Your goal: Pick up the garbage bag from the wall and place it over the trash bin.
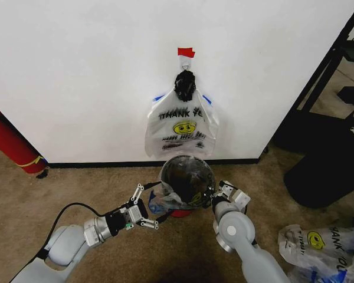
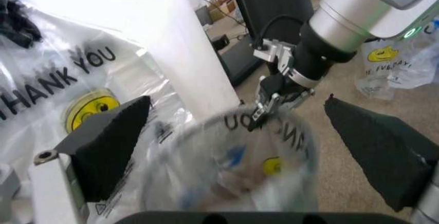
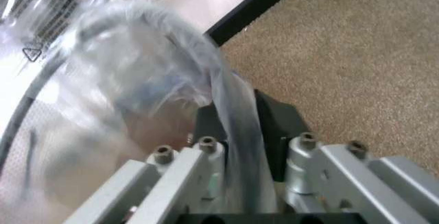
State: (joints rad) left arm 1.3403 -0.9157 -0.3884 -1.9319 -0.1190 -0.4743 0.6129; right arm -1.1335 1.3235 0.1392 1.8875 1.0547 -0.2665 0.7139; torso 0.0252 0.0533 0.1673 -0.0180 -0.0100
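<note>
Already a bag [image 1: 165, 200] drapes the bin [image 1: 187, 178]. Right gripper [image 1: 215, 200] pinches its film at the rim; left gripper [image 1: 146, 206] gapes empty beside it. Best pull evenly, avoiding tears.

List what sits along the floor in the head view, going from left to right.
Red cylinder → left gripper → trash bin with a bag over it → right gripper → black stand base → spare smiley bags.
</note>
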